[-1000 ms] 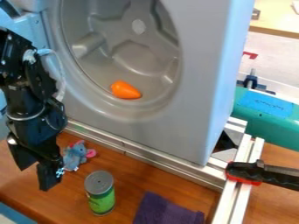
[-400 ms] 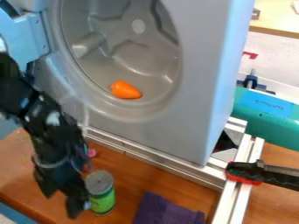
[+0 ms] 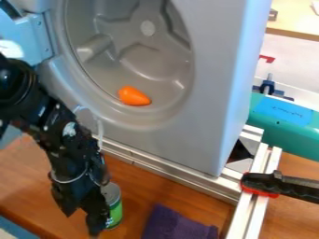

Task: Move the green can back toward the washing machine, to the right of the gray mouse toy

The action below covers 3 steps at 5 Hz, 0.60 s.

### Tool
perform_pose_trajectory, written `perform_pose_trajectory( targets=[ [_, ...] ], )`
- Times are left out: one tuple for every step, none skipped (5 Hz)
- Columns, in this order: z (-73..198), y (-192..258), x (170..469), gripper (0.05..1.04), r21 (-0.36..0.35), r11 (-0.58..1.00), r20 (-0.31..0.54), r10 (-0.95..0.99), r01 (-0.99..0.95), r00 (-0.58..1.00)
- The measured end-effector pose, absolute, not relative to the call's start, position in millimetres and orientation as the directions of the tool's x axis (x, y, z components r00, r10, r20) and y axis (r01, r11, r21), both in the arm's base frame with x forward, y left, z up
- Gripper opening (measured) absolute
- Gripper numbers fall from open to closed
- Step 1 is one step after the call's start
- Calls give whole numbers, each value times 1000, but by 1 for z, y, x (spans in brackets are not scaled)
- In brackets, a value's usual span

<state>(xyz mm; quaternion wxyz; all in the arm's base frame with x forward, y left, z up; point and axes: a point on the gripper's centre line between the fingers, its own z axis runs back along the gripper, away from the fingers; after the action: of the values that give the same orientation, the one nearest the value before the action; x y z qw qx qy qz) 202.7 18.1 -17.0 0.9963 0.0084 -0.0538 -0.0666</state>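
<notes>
The camera view is showing the black claw hanging low over the brown wooden table at the lower left, with its 2 fingers standing apart. The can, silvery on top with a green label, is standing upright on the table just to the right of the claw. The nearer finger and the lower arm are covering the can's left side from this angle; whether they are touching it, I cannot tell.

Behind the can, a metal rail is running along the foot of a grey machine front, whose upright face is closing off the space beyond. Inside its round drum, an orange object is lying near the lower rim, well apart from the claw. A purple cloth is lying to the right of the can, near it. Farther right, a black clamp with a red pad is sitting across the rails, and a teal object is resting behind it, bearing a blue label.
</notes>
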Motion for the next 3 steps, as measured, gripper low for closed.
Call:
perform_pose_trajectory(
  targets=[
    [-21, 21, 215, 1001, -10, 997, 108, -77, 79, 991],
    [-26, 21, 225, 1001, -20, 999, 128, -46, 49, 991],
    [-38, 21, 234, 1001, -27, 1000, 120, -10, 13, 993]
  ],
)
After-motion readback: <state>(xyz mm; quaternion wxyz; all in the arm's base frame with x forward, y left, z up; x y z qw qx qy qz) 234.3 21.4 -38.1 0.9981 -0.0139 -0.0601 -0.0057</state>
